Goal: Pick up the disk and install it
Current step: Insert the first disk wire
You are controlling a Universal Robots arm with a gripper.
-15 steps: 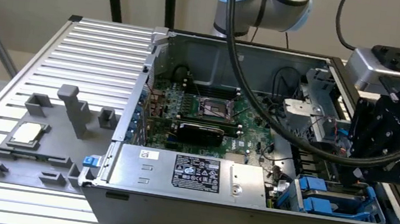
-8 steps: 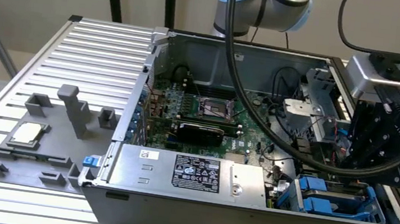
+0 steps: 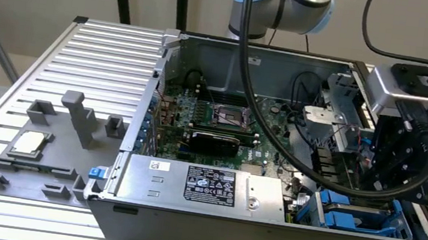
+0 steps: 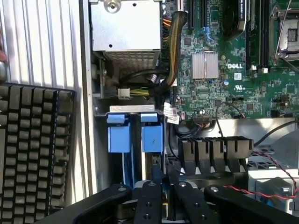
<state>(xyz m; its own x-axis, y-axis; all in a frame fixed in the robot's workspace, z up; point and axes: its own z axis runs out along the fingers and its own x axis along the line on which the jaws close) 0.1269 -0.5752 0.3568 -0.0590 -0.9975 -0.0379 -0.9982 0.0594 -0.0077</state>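
The disk (image 4: 152,137) stands on edge in the computer case's drive bay (image 3: 361,212). Its bright blue carrier end faces the motherboard, and a thin silver edge runs back toward me. My gripper (image 4: 161,179) reaches down into that bay at the exterior view's right (image 3: 384,191), and its black fingers (image 4: 149,196) are closed in on the disk's near edge. A second blue carrier (image 4: 119,137) sits in the slot beside it. The lower part of the disk is hidden inside the bay.
The open case (image 3: 164,60) holds the motherboard (image 3: 222,118) and a silver power supply (image 3: 199,182), and my own black cable loops over the bay. A grey fixture (image 3: 41,149) with a small silver chip (image 3: 28,142) lies on the slatted table. A black keyboard (image 4: 32,149) lies beside the case.
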